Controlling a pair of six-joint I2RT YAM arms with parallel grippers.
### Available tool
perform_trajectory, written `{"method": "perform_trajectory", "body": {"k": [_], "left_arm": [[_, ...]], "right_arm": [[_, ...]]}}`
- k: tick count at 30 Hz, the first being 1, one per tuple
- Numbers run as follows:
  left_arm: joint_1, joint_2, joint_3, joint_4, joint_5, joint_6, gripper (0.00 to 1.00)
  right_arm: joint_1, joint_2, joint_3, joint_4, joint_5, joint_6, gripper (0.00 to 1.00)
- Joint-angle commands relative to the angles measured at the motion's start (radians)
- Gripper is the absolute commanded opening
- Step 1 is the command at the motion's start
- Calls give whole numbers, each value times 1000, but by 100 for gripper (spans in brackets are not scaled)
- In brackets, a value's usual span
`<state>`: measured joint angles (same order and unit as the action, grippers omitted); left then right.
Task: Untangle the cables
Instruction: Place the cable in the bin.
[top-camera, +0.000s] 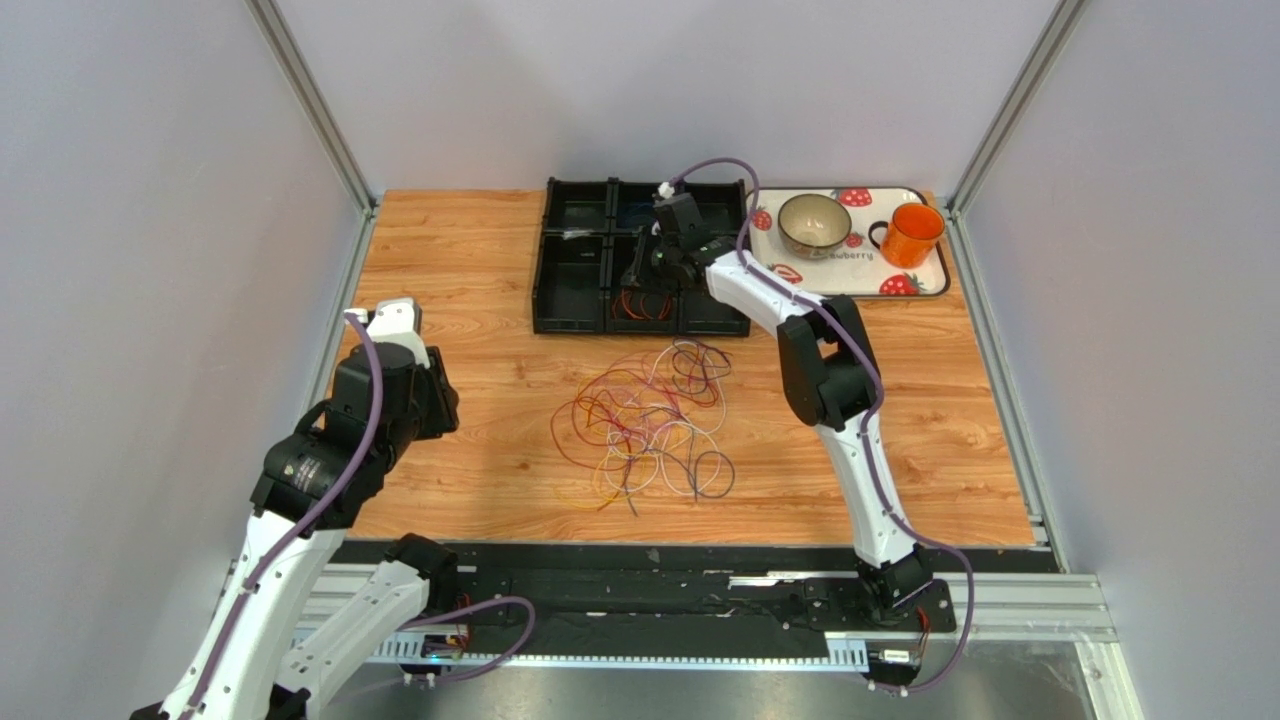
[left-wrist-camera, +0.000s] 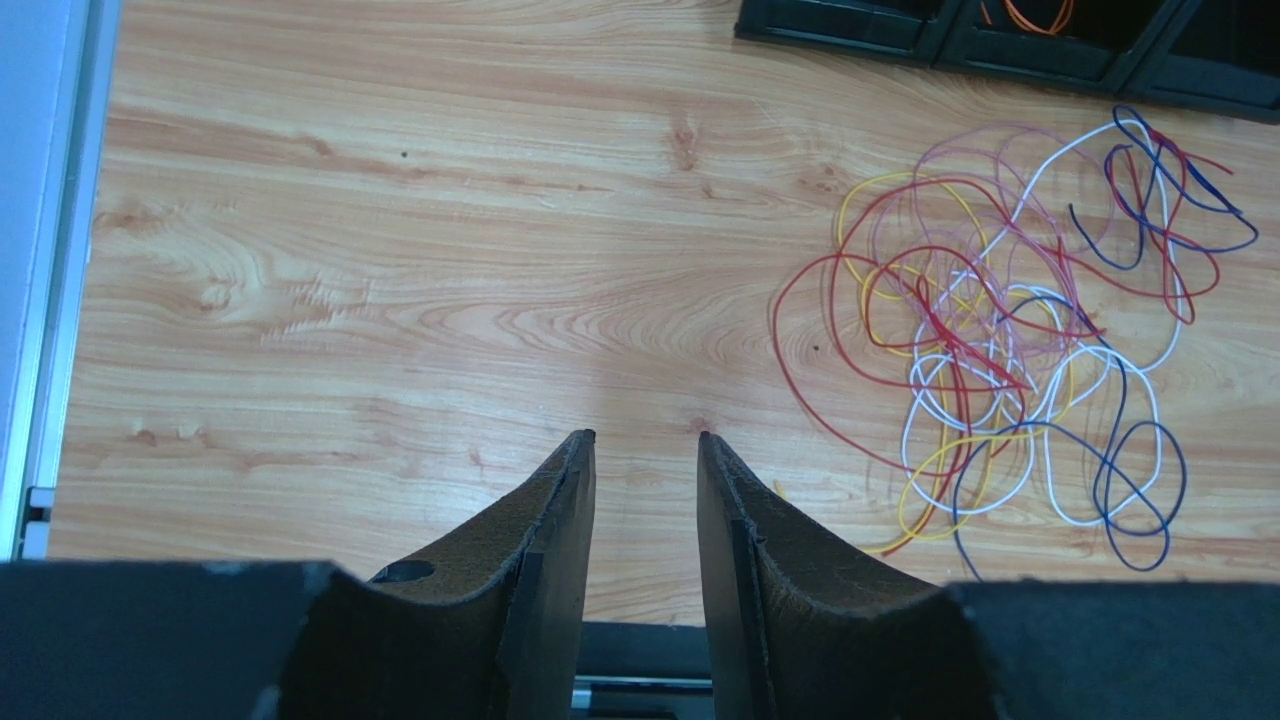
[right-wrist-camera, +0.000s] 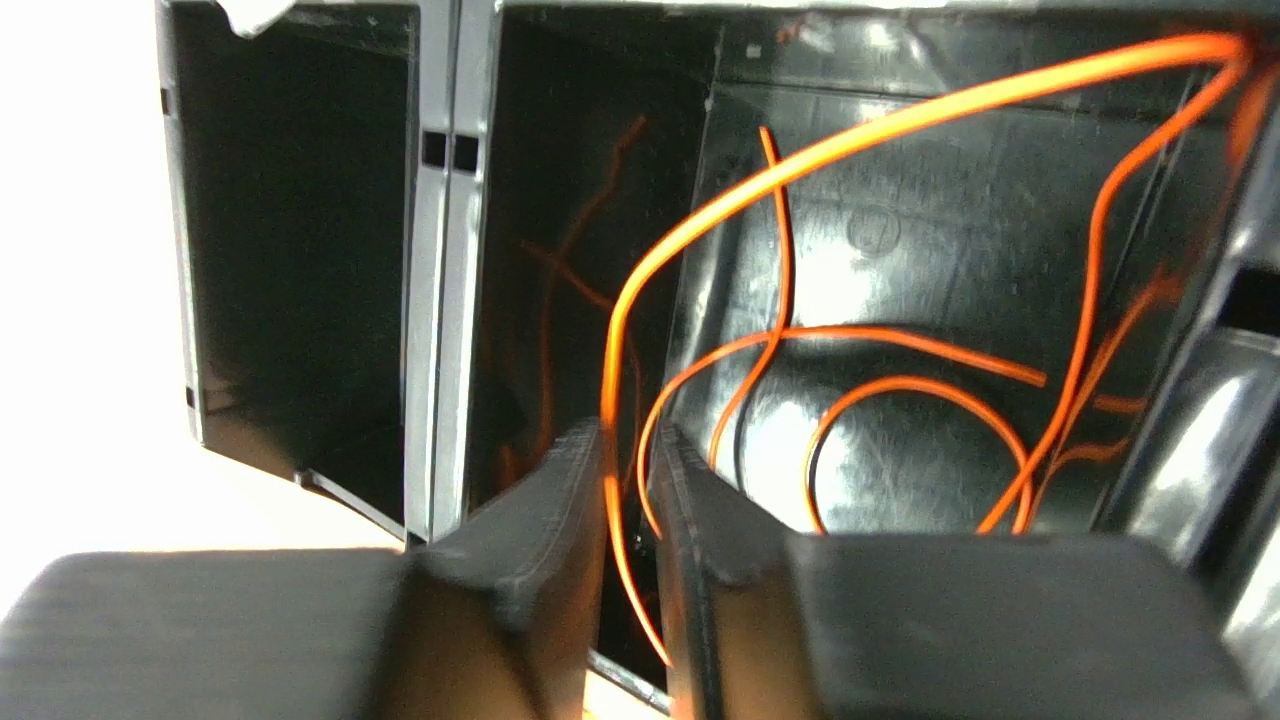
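Note:
The cables (top-camera: 646, 420) lie as a loose tangle of red, yellow, blue, white and purple loops on the wooden table; the left wrist view shows the cables (left-wrist-camera: 992, 345) ahead and to the right. My left gripper (left-wrist-camera: 646, 438) hovers open over bare wood left of them, nothing between its fingers. My right gripper (top-camera: 646, 273) reaches into the black divided tray (top-camera: 571, 255). In the right wrist view an orange cable (right-wrist-camera: 902, 120) coils in a compartment, and one strand runs loosely through the narrow gap of the right gripper (right-wrist-camera: 624, 435), which is slightly open.
A white strawberry-print tray (top-camera: 932, 282) at the back right holds a bowl (top-camera: 815, 224) and an orange mug (top-camera: 911, 233). The black tray's dividing walls (right-wrist-camera: 436, 225) stand close to my right fingers. Metal frame posts and grey walls border the table.

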<state>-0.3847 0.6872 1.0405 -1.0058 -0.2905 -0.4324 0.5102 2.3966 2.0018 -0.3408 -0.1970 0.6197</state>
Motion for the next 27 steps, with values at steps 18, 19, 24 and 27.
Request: {"method": "perform_trajectory", "body": {"k": [18,19,24,27], "left_arm": [[6,-12,-3,18,-7,9,40],[6,-14,-2,16,-7,9,40],[6,-12,-4,16,-10,7,40],[6,-12,-4,15,-9,7,40]], "right_arm": [[28,-241,87,-256,263,-193,61],[28,-244,100,-274,271,-204,62],[28,-295,109,-308,304,-225,63],[27,-348,43,-294,311,-235,63]]}}
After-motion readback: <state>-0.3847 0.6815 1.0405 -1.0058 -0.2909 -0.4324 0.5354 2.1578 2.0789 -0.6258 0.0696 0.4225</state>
